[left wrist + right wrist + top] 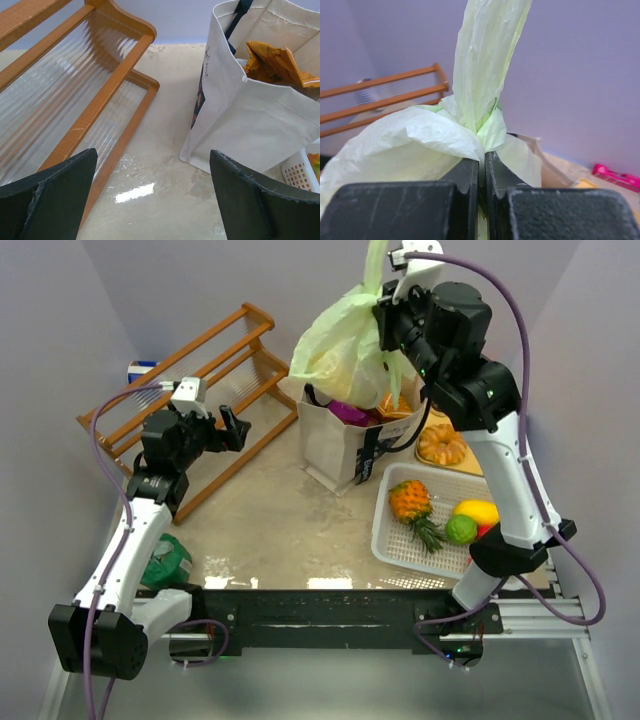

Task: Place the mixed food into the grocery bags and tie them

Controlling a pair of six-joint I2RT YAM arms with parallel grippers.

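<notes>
Top view: the right gripper is up high, pinched onto the twisted neck of the pale green bag. The bag hangs bulging over the canvas tote, and a purple packet peeks out of the tote's mouth. The left gripper is held well above the table beside the wooden rack, spread wide and holding nothing.

Left wrist view: the fingers are far apart with only table between them. The tote stands off to the right with a crinkly orange packet inside.

Right wrist view: the jaws are squeezed together on the green plastic (basically no gap), and the bag's twisted top sticks straight up.
</notes>
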